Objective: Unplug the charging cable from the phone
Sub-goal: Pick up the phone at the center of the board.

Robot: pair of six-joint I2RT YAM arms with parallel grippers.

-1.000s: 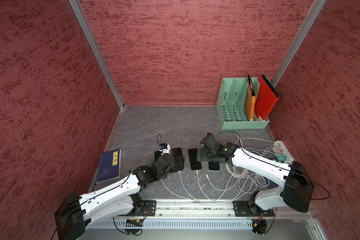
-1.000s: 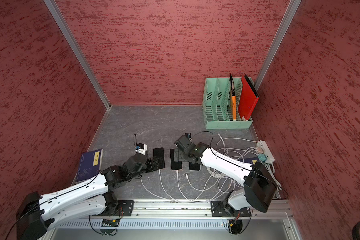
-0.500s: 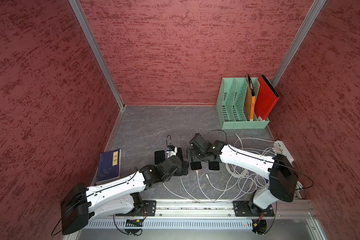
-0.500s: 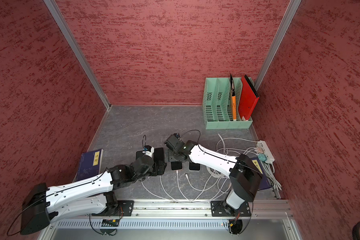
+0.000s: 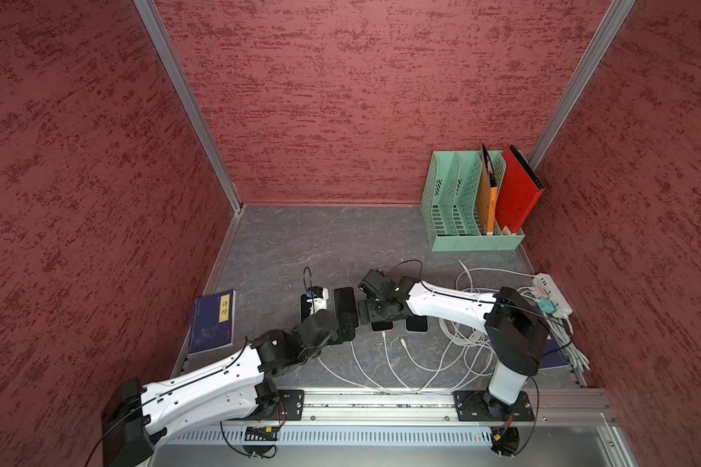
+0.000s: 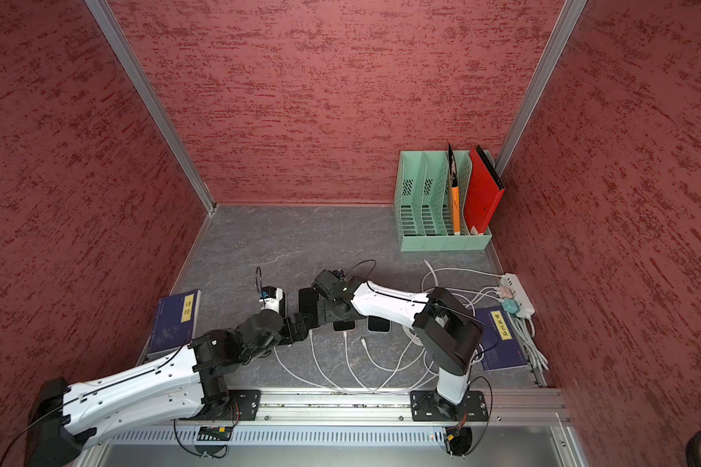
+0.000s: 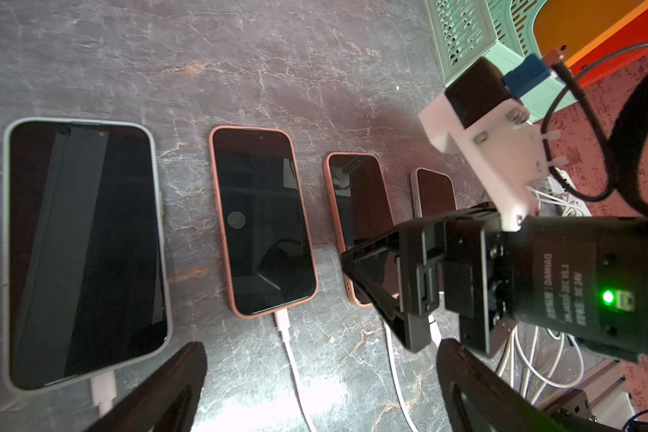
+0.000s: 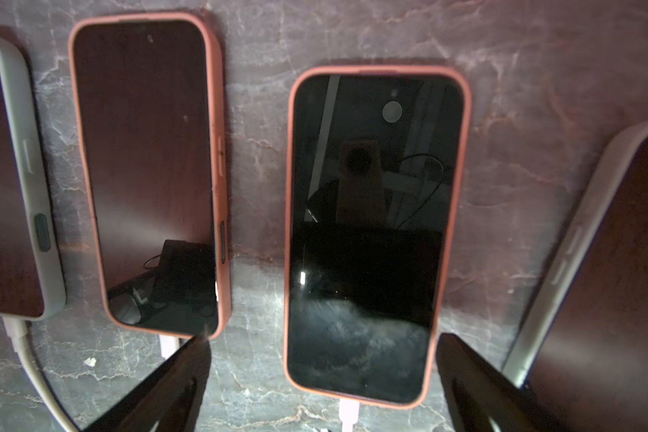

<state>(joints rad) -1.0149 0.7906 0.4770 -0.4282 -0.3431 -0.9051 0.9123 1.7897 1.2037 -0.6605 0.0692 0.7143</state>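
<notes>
Right end effector (image 8: 322, 338) gapes over red-walled grey tabletop (image 5: 300, 242).

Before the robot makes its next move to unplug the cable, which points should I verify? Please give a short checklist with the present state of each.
1. Left claw open, empty: ok.
2. Right claw open, empty: ok.
3. Pink phone lies between the right claw's fingers: ok.
4. Its white plug sits in the port: ok.
5. Which cable the left claw targets: cannot tell; two white cables run between its fingers.
6. Clearance between the claws: cannot tell; they are close in both top views.
</notes>
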